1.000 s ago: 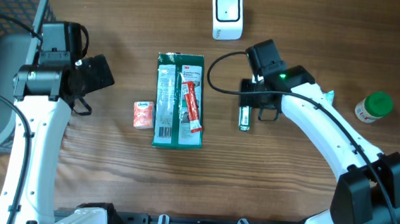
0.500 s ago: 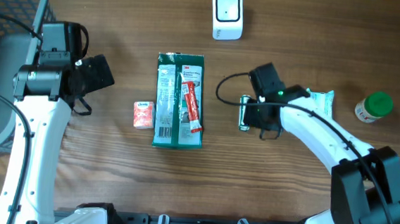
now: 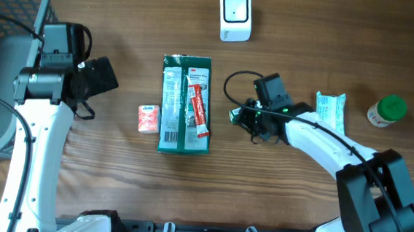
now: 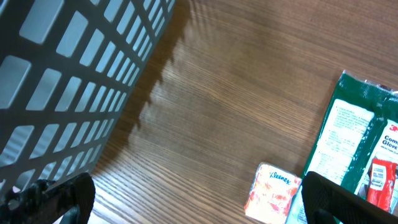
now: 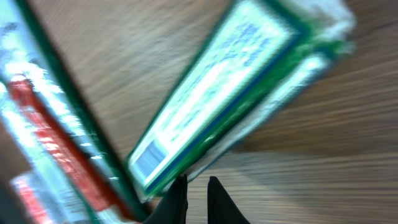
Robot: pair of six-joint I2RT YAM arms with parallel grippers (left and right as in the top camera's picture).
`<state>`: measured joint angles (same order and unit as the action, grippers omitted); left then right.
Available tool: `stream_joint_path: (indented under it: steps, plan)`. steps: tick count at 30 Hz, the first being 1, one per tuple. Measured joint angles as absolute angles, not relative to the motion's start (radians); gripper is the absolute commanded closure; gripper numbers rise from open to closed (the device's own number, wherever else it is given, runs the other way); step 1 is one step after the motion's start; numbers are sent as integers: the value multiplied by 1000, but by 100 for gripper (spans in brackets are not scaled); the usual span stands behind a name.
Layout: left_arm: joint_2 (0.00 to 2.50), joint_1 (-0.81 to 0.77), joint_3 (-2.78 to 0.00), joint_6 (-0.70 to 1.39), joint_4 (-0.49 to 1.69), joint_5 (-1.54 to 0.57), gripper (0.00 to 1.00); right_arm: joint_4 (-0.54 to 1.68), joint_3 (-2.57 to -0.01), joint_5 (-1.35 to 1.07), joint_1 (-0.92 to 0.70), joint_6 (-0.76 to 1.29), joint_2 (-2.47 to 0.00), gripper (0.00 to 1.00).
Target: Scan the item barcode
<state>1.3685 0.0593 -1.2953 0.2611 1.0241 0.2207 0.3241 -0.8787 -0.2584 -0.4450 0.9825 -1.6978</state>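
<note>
**Item 1, slim green pack** (image 5: 236, 93): pinched at lower edge by R gripper (image 5: 196, 188), fingers nearly together. Hung tilted, barcode (image 5: 147, 160) end lowest. Sat just right of glove pack (image 3: 186, 103) in overhead. Prob. gripped by the edge so the code showed uncovered.

**Item 2, scanner** (image 3: 236, 16): stood at far side of table, well apart from pack. Code judged not yet presented to it.

**Item 3, L gripper** (image 4: 193, 199): spread fully, held nothing. Parked beside basket (image 4: 56, 74), prob. to keep clear of R arm's path.

**Misc.:** tissue pack (image 3: 148, 118), sachet (image 3: 331, 111), green-cap bottle (image 3: 387, 110), all untouched.
</note>
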Motion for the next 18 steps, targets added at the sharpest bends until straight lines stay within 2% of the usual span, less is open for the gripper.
stream_joint_path:
  steps: [4, 9, 18]
  plan:
    - [1369, 59, -1295, 261, 1024, 221, 0, 214, -878, -229, -495, 1068, -1698, 88]
    - [1369, 59, -1295, 262, 1024, 220, 0, 181, -878, -247, -534, 1076, -1698, 91]
    - [1369, 59, -1295, 262, 1023, 221, 0, 206, -929, -267, -434, 788, -1674, 96]
